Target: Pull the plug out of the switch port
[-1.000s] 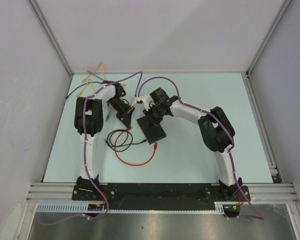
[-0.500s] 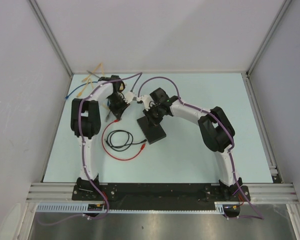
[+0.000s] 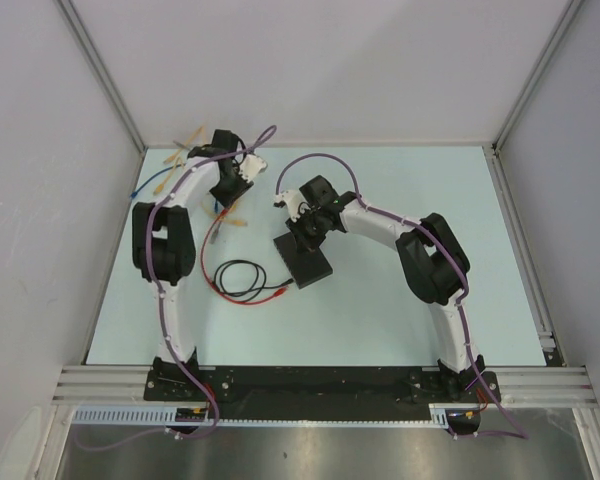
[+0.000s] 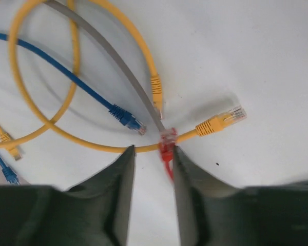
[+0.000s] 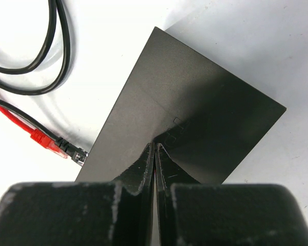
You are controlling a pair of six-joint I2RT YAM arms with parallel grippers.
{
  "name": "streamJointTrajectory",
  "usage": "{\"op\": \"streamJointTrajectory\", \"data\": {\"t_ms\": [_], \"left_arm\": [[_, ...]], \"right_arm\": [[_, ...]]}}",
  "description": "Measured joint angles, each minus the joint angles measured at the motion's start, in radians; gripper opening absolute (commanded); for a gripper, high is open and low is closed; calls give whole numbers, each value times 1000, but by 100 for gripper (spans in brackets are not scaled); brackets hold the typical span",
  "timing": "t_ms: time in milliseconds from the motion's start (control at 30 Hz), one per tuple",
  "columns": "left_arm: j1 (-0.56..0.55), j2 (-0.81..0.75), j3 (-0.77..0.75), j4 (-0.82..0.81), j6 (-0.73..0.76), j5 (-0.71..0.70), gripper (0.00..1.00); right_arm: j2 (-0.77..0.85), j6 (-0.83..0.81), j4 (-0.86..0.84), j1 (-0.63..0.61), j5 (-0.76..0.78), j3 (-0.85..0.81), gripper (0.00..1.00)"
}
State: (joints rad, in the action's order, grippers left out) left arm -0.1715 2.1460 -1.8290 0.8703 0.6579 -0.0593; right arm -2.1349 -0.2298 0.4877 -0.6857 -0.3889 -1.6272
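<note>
The switch port box (image 3: 307,264) is a flat matte-black rectangle at mid-table, also in the right wrist view (image 5: 195,118). My right gripper (image 3: 305,238) is shut, its tips (image 5: 154,147) pressing on the box's top. A black plug (image 5: 72,151) sits at the box's left edge beside a red boot (image 5: 45,140); I cannot tell if it is seated. My left gripper (image 3: 223,197) is far back left, away from the box. Its jaws (image 4: 151,154) stand apart, with a red plug (image 4: 167,150) against the right finger (image 4: 187,179), above the table.
Loose yellow (image 4: 215,122), blue (image 4: 126,117) and grey (image 4: 118,61) network cables lie under the left gripper, at the back left corner (image 3: 180,150). A red cable (image 3: 212,262) and a coiled black cable (image 3: 238,280) lie left of the box. Walls enclose the table.
My left arm has swung back and left, away from the box, taking the red plug with it. The red cable has been dragged leftward. The right gripper and box have not moved.
</note>
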Motion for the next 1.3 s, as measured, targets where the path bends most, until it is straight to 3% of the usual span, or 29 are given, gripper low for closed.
{"op": "streamJointTrajectory", "data": {"t_ms": [167,300,500,633,900,1100,1300], "left_arm": [[0,-60,-11,-28,-77,95,52],[4,-102,6,-14,-139,296,54],[5,-207,269,-37,-235,660,56],[2,-222,445,-77,-281,817,54],[-9,-182,521,-113,-318,1009,52],[-32,-118,549,-178,-376,1037,53],[-56,30,407,-172,-475,1096,53]], "right_arm": [[3,0,-7,0,2,6,4],[7,0,-14,-2,7,13,5],[12,0,-26,-3,8,23,5],[12,0,-26,-4,9,23,5],[12,1,-26,-11,13,23,5],[16,1,-31,-13,19,29,5],[29,1,-41,-17,42,45,5]]}}
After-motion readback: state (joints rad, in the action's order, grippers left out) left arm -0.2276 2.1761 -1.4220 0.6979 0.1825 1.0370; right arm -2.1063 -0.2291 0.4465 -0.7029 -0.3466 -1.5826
